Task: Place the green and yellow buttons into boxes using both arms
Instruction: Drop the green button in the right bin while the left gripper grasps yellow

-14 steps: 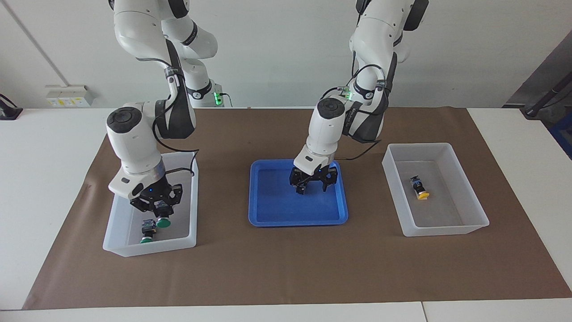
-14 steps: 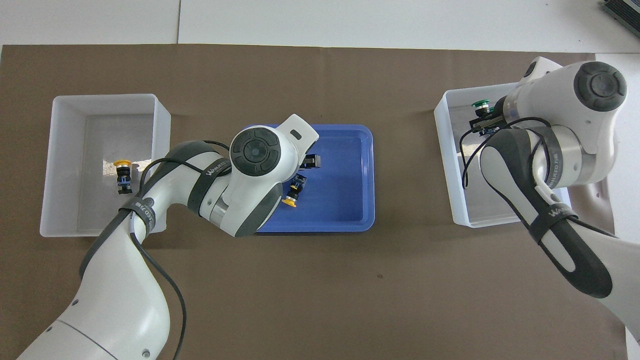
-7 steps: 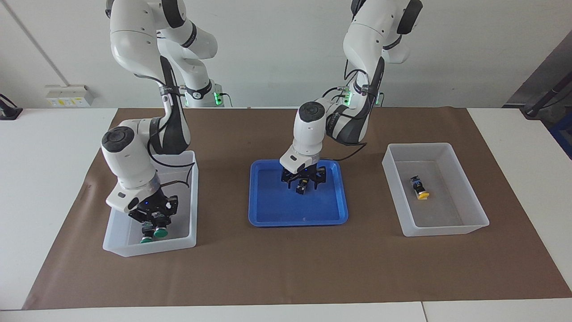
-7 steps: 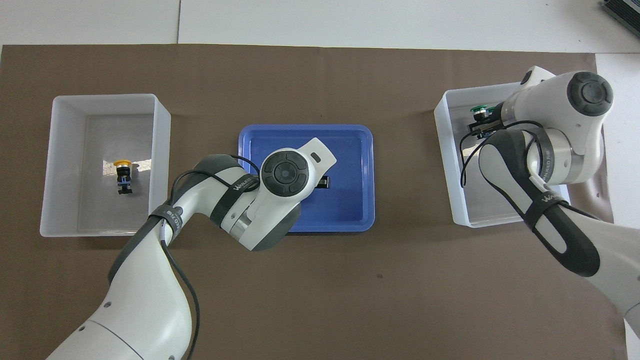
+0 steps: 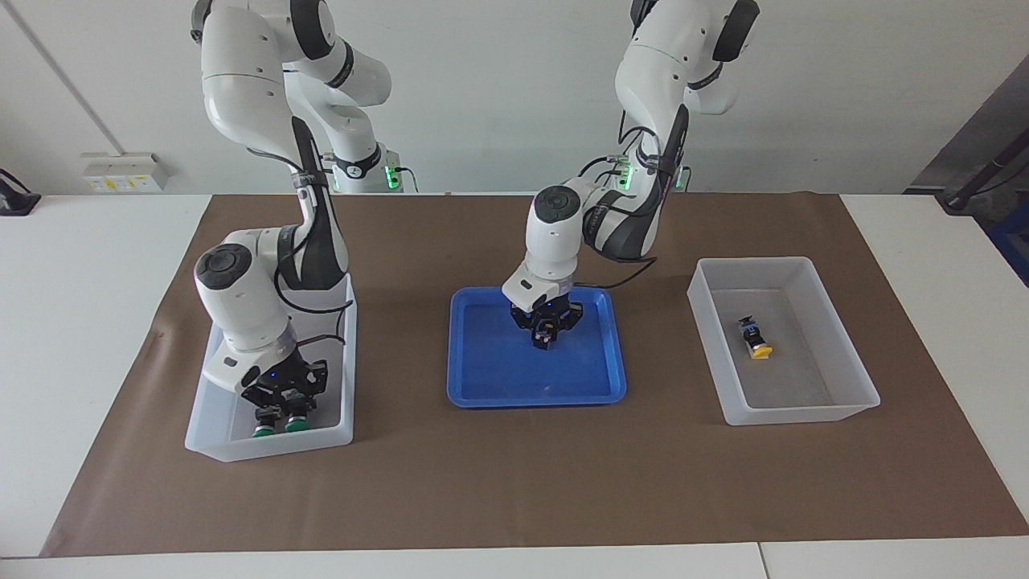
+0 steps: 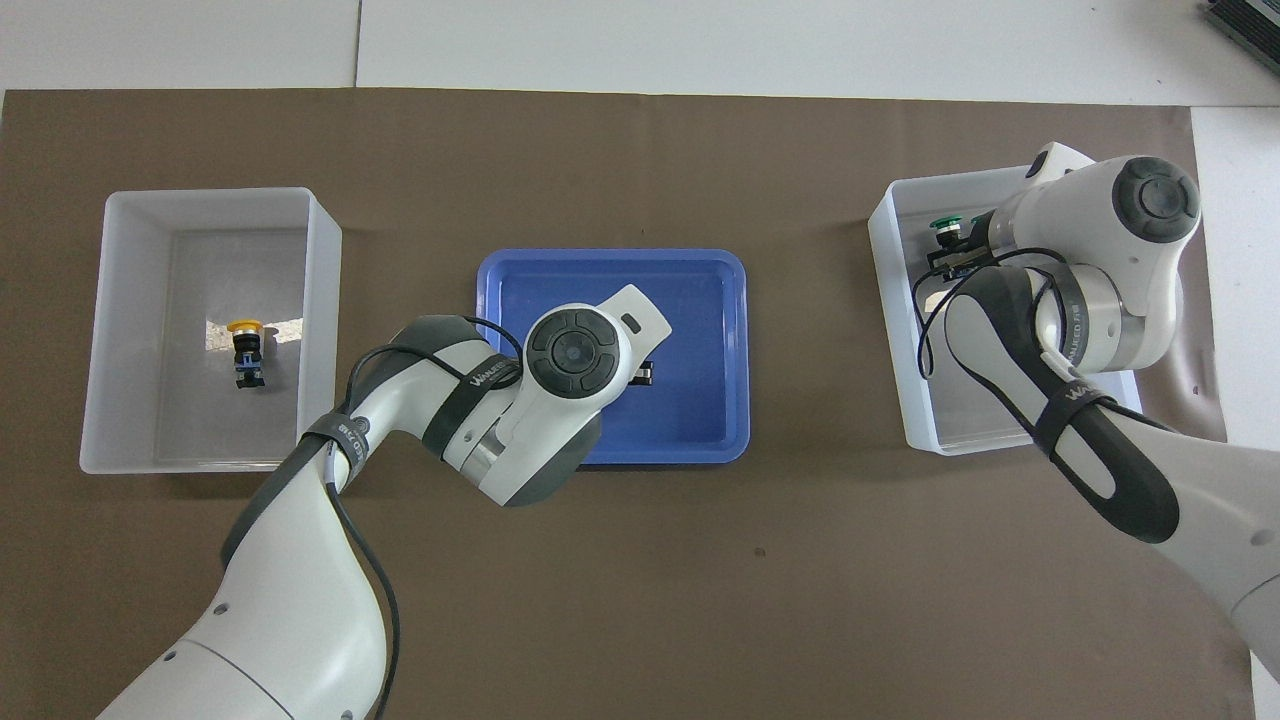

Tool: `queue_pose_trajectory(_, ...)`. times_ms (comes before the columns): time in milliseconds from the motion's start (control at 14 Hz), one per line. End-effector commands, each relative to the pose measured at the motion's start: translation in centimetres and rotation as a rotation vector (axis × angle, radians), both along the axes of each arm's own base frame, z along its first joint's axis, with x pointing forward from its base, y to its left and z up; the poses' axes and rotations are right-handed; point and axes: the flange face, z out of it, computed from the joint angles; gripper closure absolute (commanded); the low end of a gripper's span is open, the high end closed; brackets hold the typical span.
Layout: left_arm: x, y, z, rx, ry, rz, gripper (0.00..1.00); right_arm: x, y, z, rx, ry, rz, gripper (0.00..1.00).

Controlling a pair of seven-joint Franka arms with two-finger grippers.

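My left gripper [image 5: 547, 331] is down in the blue tray [image 5: 498, 378] and shut on a yellow button, which its fingers and wrist mostly hide in both views. My right gripper [image 5: 288, 406] is low inside the box [image 5: 269, 446] at the right arm's end. A green button [image 5: 296, 423] lies right under it, and a second green button [image 5: 261, 429] lies beside that one. In the overhead view only one green cap [image 6: 943, 222] shows past the right wrist. Another yellow button [image 5: 756, 338] lies alone in the box [image 5: 804, 414] at the left arm's end.
A brown mat [image 5: 514, 490] covers the table under both boxes and the tray. The tray stands midway between the two boxes. The left arm's forearm [image 6: 420, 400] crosses over the tray's edge nearest the robots.
The left gripper came down into the tray and closed on the yellow button. The right gripper lowered its green button to the box floor beside the other green one.
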Motion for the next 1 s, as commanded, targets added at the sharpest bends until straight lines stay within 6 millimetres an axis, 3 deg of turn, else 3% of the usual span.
queue_pose_trajectory(0,0.9,0.7,2.0,0.053,0.027,0.023,1.0,-0.1,0.0,0.9,0.02,-0.024,0.003,0.29)
queue_pose_trajectory(214,3.5,1.7,6.2,0.028,0.05,0.095,1.0,-0.2,0.2,3.3,0.03,-0.053,-0.067,0.0)
queue_pose_trajectory(286,4.7,3.8,7.6,0.023,0.052,0.136,1.0,-0.3,0.5,4.8,0.04,-0.072,-0.118,0.0)
queue_pose_trajectory(500,7.2,12.6,15.1,-0.055,0.054,0.304,1.0,-1.2,1.1,9.8,0.056,-0.086,-0.238,0.0)
queue_pose_trajectory(643,8.4,17.8,17.1,-0.059,0.053,0.37,1.0,-2.6,1.1,12.7,0.046,-0.048,-0.285,0.0)
queue_pose_trajectory(929,10.4,29.8,17.9,-0.079,0.099,0.342,1.0,-6.4,2.4,20.0,0.019,0.0,-0.315,0.0)
